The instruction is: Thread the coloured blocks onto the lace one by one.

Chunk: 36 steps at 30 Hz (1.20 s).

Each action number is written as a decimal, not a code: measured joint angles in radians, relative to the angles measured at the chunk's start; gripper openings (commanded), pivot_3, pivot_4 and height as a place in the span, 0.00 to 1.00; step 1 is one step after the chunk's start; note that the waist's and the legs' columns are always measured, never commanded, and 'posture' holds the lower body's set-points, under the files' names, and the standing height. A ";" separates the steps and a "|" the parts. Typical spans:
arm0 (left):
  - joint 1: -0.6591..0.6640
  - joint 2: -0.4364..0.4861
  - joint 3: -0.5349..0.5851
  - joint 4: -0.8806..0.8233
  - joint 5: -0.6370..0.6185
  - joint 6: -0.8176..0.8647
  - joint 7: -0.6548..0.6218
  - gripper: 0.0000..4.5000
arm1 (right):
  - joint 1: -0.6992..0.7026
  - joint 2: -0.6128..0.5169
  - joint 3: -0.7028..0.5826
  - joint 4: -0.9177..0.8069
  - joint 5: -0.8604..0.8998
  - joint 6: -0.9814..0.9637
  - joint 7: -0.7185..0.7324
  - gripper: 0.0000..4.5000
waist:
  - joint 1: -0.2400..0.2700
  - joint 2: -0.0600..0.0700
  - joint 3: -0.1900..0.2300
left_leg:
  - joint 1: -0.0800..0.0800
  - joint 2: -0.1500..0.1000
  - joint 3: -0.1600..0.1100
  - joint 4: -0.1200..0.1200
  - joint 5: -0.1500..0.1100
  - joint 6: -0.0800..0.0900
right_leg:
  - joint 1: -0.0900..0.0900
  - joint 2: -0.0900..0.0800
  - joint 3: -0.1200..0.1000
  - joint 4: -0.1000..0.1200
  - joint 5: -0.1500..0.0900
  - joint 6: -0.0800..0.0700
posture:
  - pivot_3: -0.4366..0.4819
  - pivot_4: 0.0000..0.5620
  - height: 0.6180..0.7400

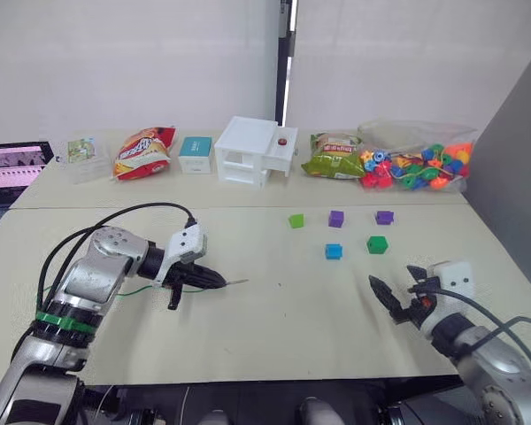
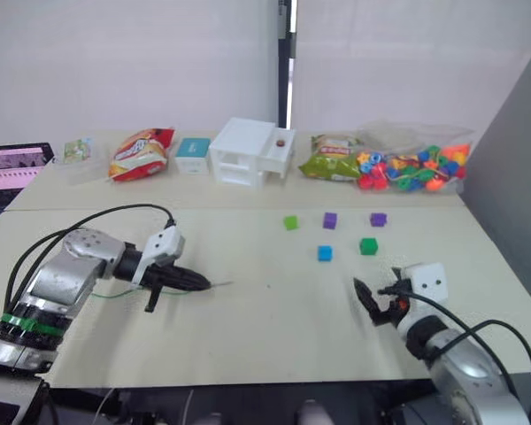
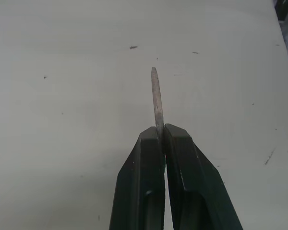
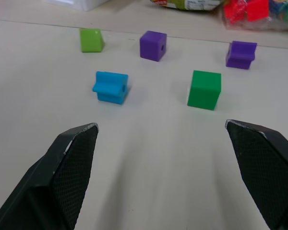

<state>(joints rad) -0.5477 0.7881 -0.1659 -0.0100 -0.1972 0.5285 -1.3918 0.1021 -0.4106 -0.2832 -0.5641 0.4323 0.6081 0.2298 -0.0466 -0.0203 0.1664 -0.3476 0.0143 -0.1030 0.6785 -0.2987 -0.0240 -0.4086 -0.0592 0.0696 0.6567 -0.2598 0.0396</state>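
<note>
Matt table [image 1: 274, 310]; smooth plastic blocks [image 4: 204, 89] — cross-hatched right tool [image 4: 165, 177] pads.

Five blocks [image 2: 325, 253] sit right of centre on the surface [image 2: 265, 328]. Left end effector [image 2: 203, 284] clamps the lace [image 2: 115, 295]; right end effector [image 2: 380, 305] gapes lower right.

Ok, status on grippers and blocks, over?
Left gripper shut on lace tip. Right gripper open, empty. Five blocks loose on table, none threaded. Path clear.

Five blocks loose on desk [image 1: 274, 310], apart: light green block [image 1: 296, 220], two purple blocks [image 1: 336, 218] [image 1: 384, 217] in back row; blue block [image 1: 334, 251] and dark green block [image 1: 377, 244] nearer. Lace [image 1: 142, 289]: pale tip [image 3: 156, 100] pinched in left claw [image 1: 218, 282], green cord trailing behind.
</note>
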 measured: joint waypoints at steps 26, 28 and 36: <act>-0.003 0.030 -0.017 -0.195 -0.085 0.237 0.142 0.01 | -0.550 -0.008 0.003 0.474 -0.083 0.278 -0.147 1.00 | -0.001 0.002 0.001 | -0.010 -0.001 0.002 0.000 0.001 -0.001 | -0.014 -0.001 0.001 0.006 0.001 -0.001 | 0.48 0.27 1.00; -0.003 0.030 -0.017 -0.195 -0.086 0.237 0.145 0.01 | -0.543 0.017 0.020 0.448 -0.081 0.285 -0.149 1.00 | -0.006 0.002 0.001 | -0.010 -0.001 0.002 0.000 0.001 -0.001 | -0.014 -0.001 0.002 0.006 0.001 -0.001 | 0.48 0.27 1.00; -0.002 0.032 -0.027 -0.195 -0.105 0.237 0.146 0.01 | -0.541 0.066 0.077 0.553 -0.155 0.199 -0.165 1.00 | -0.010 0.002 0.001 | -0.010 -0.001 0.002 0.000 0.001 -0.001 | -0.014 -0.001 0.001 0.006 0.001 -0.001 | 0.48 0.27 1.00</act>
<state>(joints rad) -0.5498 0.8201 -0.1927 -0.2053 -0.3025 0.7658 -1.2457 -0.4387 -0.3441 -0.2057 -0.0115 0.2776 0.8071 0.0650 -0.0566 -0.0180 0.1678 -0.3572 0.0132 -0.1010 0.6781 -0.2980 -0.0250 -0.4226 -0.0601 0.0711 0.6628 -0.2592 0.0387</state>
